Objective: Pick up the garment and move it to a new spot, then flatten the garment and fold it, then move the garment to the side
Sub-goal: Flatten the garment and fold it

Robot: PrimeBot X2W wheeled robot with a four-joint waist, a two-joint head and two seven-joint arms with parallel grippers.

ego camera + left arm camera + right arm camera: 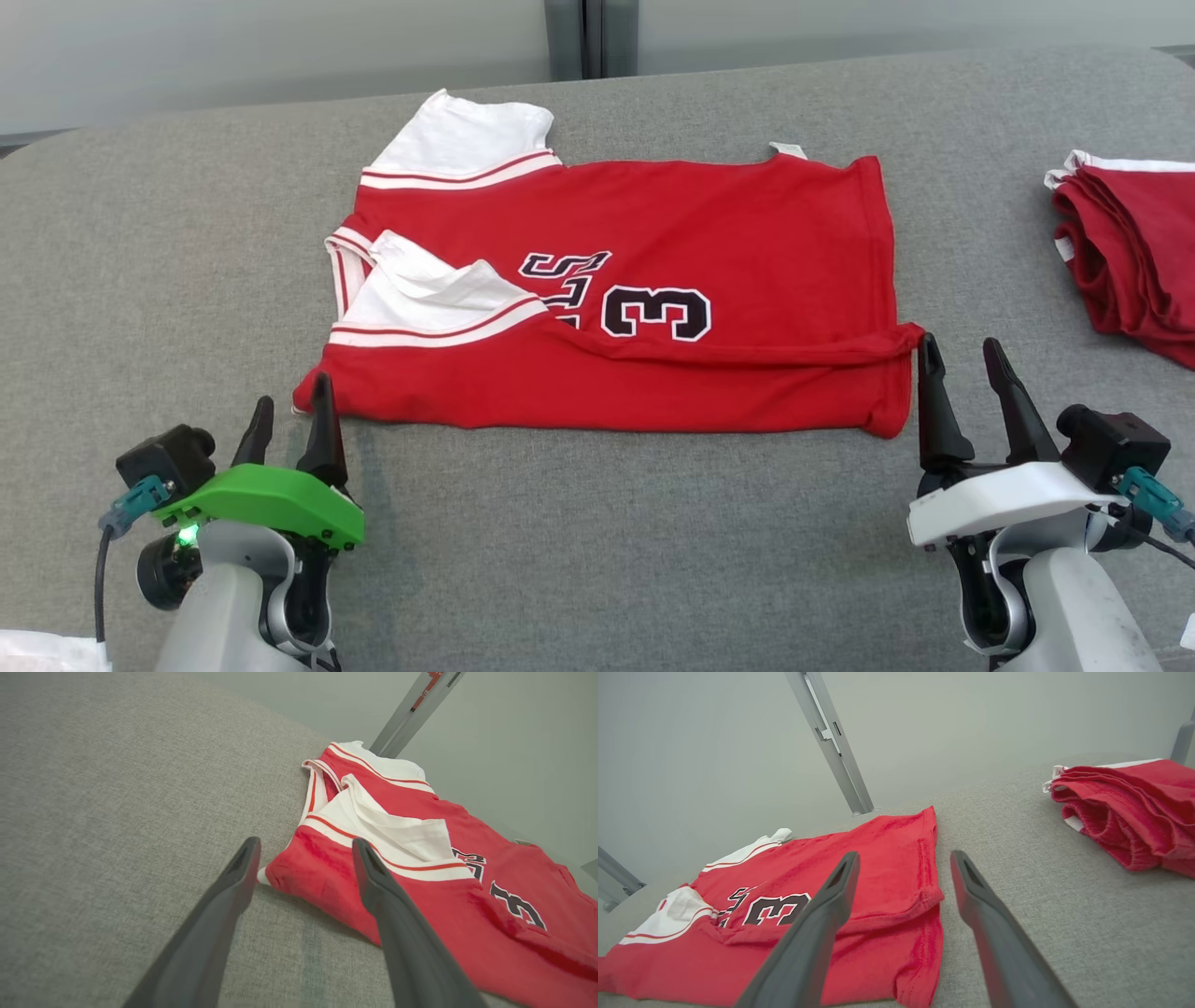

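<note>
One fold: red-and-white knit jersey [709, 233], near edge lapped over.
Jaws: left gripper [293, 392], right gripper [959, 341] both spread.
Remaining: further folds, move aside.

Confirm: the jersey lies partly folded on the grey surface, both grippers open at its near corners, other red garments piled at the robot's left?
Wrong side: the head view shows the red pile at the robot's right. The rest holds: jersey partly folded on the grey surface, left gripper and right gripper open at its near corners.
</note>
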